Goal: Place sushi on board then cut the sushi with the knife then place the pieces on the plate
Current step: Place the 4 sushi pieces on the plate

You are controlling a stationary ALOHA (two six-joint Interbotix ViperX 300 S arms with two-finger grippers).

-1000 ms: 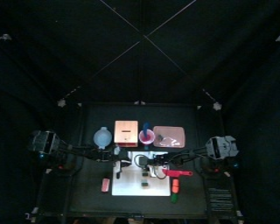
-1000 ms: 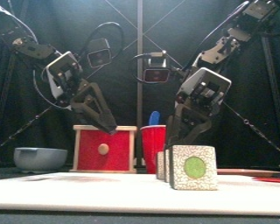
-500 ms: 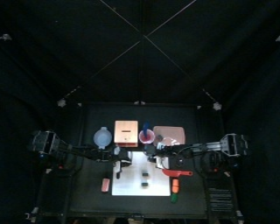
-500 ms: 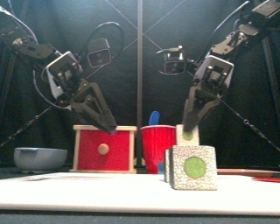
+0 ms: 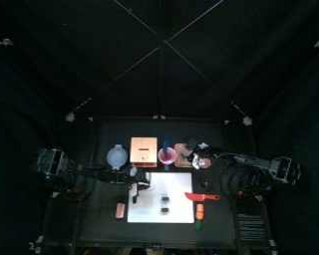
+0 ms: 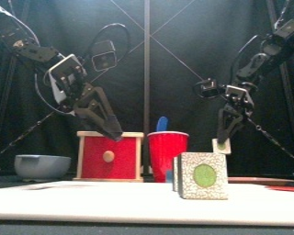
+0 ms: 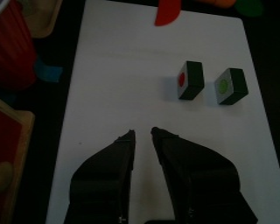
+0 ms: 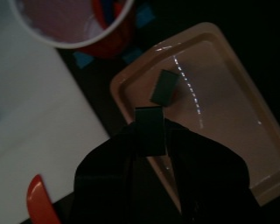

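Right gripper (image 8: 153,107): clamped on the held piece (image 8: 163,87), a dark green slab of sushi. Slab sticks out past the fingertips, long axis in line with the jaws. Hangs over the pink tray (image 8: 219,109), at the end nearer the red cup (image 8: 73,26). Cannot tell whether it touches the tray floor.

Tray: one other piece seen on it. Rim just beside the slab on the cup side, open floor on the other side. Judged next: straight down and let go, any drift to be away from that rim.

Left gripper (image 7: 142,134): jaws drawn almost together, only a slit between, holding nothing. Low over the white board (image 7: 119,79).

On the board: red-centred piece (image 7: 191,78) and green-centred piece (image 7: 233,84), side by side, apart, ahead of the left jaws and well apart from the tray. Left arm the nearer. Red knife (image 7: 170,10) at the board's far edge.
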